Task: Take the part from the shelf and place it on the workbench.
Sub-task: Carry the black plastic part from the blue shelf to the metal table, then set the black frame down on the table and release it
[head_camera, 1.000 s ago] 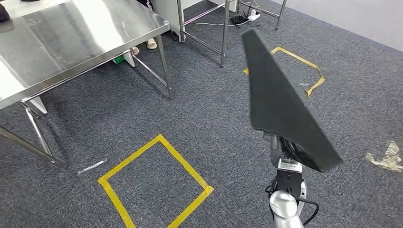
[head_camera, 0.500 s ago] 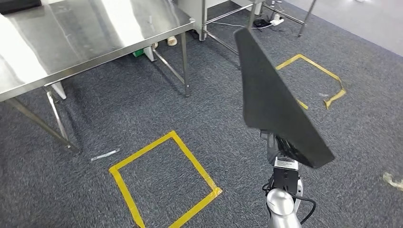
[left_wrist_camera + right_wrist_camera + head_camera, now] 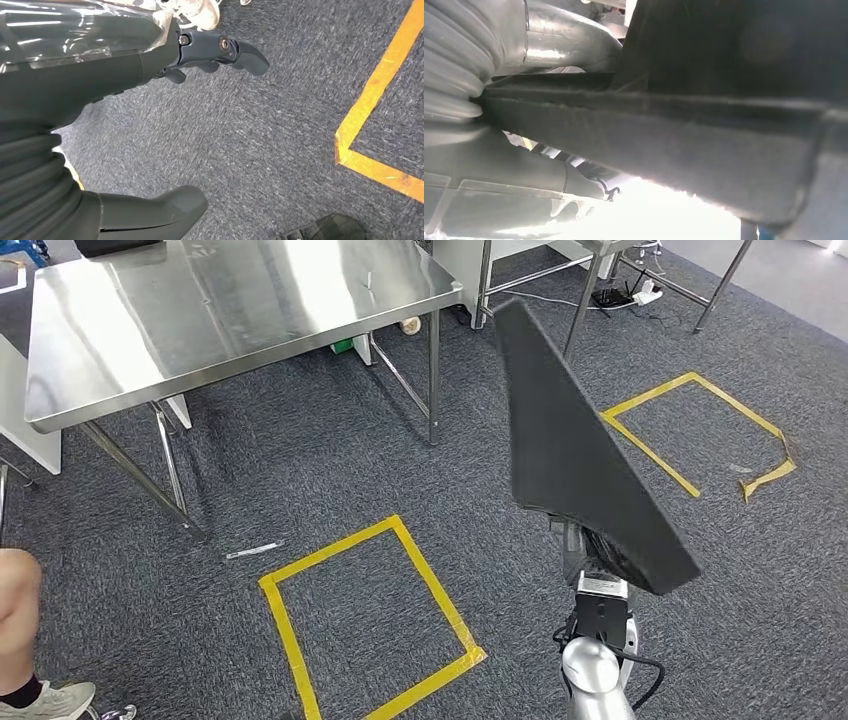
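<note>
Black triangular panel (image 3: 575, 450) gripped by right hand (image 3: 598, 558) — fingers hidden; left hand (image 3: 100, 90) spread, empty. Best kept level toward steel workbench (image 3: 200, 310), upper left.

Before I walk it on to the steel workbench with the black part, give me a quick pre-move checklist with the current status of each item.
1. Part held: the black part is up in the right hand, tilted, one end high. Ok.
2. Grip security: the part hides the fingers in the head view. Cannot tell.
3. Left hand free: it hangs over the carpet, holding nothing. Ok.
4. Drop zone: the near part of the workbench top is bare steel; a dark item sits at its far edge. Ok.
5. Path: a person's leg stands at the lower left. Not ok.
6. Forward view: the part blocks part of the head view. Not ok.
</note>
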Robot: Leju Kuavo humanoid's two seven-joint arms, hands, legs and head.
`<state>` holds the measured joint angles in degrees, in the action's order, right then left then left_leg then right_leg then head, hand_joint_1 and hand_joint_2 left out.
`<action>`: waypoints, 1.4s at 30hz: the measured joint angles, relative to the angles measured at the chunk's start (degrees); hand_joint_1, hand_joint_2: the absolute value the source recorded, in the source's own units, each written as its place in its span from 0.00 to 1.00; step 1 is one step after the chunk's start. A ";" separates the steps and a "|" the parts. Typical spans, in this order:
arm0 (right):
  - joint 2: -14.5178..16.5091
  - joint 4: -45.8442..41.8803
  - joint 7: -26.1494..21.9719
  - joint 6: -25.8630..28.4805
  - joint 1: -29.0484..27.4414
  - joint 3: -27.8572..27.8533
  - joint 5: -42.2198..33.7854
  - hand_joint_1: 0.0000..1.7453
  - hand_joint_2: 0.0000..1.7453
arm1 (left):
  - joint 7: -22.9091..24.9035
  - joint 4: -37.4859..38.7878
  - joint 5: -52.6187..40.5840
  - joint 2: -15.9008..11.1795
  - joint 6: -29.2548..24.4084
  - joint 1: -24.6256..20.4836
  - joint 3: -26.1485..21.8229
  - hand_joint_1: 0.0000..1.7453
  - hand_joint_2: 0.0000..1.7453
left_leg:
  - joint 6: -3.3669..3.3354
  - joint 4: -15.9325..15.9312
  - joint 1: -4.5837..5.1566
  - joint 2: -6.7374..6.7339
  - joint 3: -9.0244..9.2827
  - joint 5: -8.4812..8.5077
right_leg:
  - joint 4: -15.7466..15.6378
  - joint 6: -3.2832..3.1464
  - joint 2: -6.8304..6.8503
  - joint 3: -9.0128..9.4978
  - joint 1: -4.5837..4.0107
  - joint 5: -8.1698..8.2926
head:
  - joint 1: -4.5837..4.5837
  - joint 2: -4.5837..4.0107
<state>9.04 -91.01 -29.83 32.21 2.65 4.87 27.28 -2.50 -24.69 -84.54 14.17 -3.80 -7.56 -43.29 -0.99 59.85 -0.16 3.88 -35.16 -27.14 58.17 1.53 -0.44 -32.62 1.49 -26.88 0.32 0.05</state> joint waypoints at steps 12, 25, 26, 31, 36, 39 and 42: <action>-0.03 0.01 0.00 0.54 -0.20 0.06 0.64 1.00 1.00 | 0.23 0.26 0.00 -0.04 -0.58 -0.23 0.10 0.00 1.00 | -0.40 -1.25 0.71 -6.86 0.23 1.06 | -0.03 -0.28 5.03 0.86 -1.10 -1.09 | 0.10 0.01; -0.27 -0.05 0.05 0.79 -0.94 0.07 1.42 1.00 1.00 | 0.62 0.64 0.03 0.20 -0.51 -0.44 0.32 0.00 1.00 | -1.59 -1.84 0.20 0.58 0.82 1.65 | 2.61 2.04 -1.09 -1.35 -0.33 -1.22 | -0.03 0.00; -0.27 -0.05 0.04 0.79 -0.94 0.09 1.45 1.00 1.00 | 0.62 0.64 0.03 0.19 -0.54 -0.42 0.32 0.00 1.00 | -1.30 -1.76 0.30 0.96 0.69 1.63 | 0.73 1.83 -1.58 -0.46 -0.34 -0.53 | 0.00 0.00; -0.19 -0.04 -0.10 0.80 -0.79 0.34 1.83 1.00 1.00 | 0.62 0.64 0.08 0.07 -0.61 -0.28 0.28 0.00 1.00 | 0.21 0.43 0.13 -0.57 -0.79 0.11 | -0.10 -0.27 -0.54 0.04 -0.09 0.01 | 0.23 -0.01; -0.21 -0.03 -0.39 1.17 -0.98 0.67 2.87 1.00 1.00 | 0.62 0.66 0.16 0.10 -0.44 -0.13 0.23 0.00 1.00 | 1.03 14.32 -0.26 -3.45 -7.67 -5.33 | -0.11 -1.09 0.83 0.13 -0.34 -0.18 | 0.46 0.00; -0.21 -0.04 -0.38 1.40 -0.97 0.99 3.08 1.00 1.00 | 0.49 0.67 0.17 0.04 -0.28 -0.06 0.19 0.00 1.00 | 0.52 5.10 -0.29 -3.83 -2.99 -0.47 | -0.11 -1.01 1.17 0.32 -0.41 -0.25 | 0.45 -0.01; -0.25 -0.08 -0.30 1.72 -0.99 1.15 3.22 1.00 1.00 | 0.09 0.67 0.18 0.04 0.06 -0.12 0.18 0.00 1.00 | 0.17 -1.62 0.03 -4.26 0.70 1.10 | 0.08 -0.68 1.32 0.20 -1.12 -0.57 | 0.38 -0.01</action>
<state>8.79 -91.09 -30.14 33.93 1.66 6.03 30.50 -2.41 -24.02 -84.37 14.22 -3.74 -7.68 -43.11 -0.82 58.23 -0.13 -0.38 -34.46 -26.04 58.25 0.85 0.88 -32.43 0.37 -27.45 0.69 0.05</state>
